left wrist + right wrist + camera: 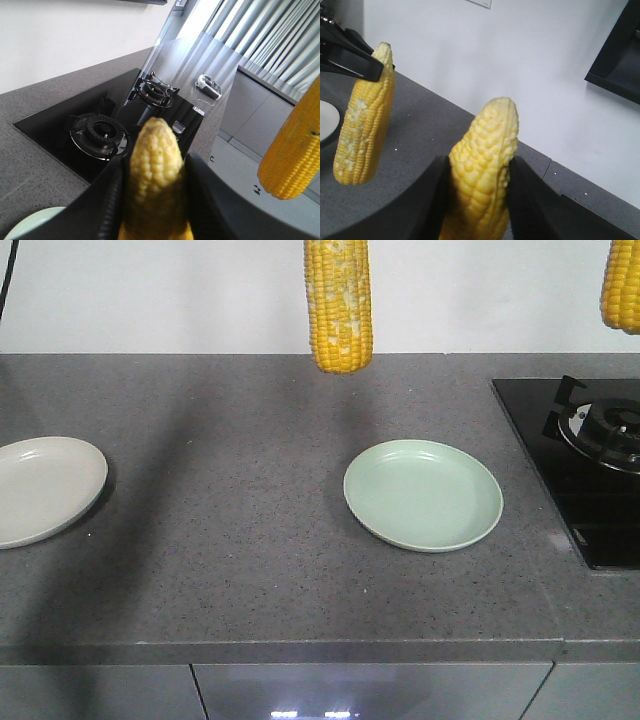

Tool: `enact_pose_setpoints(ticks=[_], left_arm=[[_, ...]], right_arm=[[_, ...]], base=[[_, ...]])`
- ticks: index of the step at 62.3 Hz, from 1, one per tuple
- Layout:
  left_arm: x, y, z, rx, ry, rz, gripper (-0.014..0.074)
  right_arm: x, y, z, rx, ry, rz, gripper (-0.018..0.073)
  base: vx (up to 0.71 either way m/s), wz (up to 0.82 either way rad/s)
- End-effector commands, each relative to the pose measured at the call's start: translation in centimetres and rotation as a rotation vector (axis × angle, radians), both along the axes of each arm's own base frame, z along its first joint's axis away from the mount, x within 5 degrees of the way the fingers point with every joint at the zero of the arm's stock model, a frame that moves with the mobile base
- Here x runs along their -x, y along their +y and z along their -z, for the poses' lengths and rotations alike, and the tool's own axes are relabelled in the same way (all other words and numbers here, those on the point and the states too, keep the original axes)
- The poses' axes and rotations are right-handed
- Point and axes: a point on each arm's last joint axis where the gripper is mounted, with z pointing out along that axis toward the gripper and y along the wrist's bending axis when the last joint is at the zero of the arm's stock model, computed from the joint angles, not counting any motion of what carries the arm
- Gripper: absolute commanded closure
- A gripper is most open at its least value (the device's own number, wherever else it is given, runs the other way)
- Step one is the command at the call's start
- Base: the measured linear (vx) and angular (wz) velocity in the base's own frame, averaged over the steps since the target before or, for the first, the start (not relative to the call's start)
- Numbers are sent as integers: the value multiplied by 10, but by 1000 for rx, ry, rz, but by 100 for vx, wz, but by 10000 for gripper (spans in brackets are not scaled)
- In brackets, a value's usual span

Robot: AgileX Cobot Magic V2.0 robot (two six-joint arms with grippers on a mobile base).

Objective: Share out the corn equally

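Two corn cobs hang upright in the air above the counter. The one with paler whitish patches (339,305) hangs nearer the camera than the green plate (423,493); my left gripper (155,167) is shut on its tapered end (154,142). My right gripper (480,162) is shut on the second cob (485,150), which shows at the top right of the front view (622,285), above the stove. Each wrist view also shows the other arm's cob (295,150) (365,125). A pale grey plate (40,485) lies at the left. Both plates hold nothing.
A black gas hob (590,470) with burners (97,135) takes up the counter's right end. The grey counter's front edge (280,648) runs below the plates, and a white wall stands behind. The left gripper's black finger (347,57) shows above its cob.
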Motion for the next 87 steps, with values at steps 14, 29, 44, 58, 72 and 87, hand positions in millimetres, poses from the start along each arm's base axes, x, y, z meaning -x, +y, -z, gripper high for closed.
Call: enact_pose_setpoints(ticks=[14,29,44,58,72,87], left_arm=[[41,10,-46,98,-119,25,603],[41,10,-46,98,-119,25,603],[41,10,-46,98,-119,25,603],[41,10,-46,98,-119,25,603],[41,10,-46,98,-119,25,603],[41,10,-46,98,-119,25,603]], right_arm=[[10,2,-10,-12,-53,-7,564],[10,2,-10,-12,-53,-7,564],[10,2,-10,-12,-53,-7,564],[10,2,-10,-12,-53,-7,564],[10,2,-10,-12,-53,-7,564],[10,2,-10,-12,-53,-7,564]], base=[[5,-3],[5,-2],[5,-1],[5,-1],[5,-1],[5,-1]])
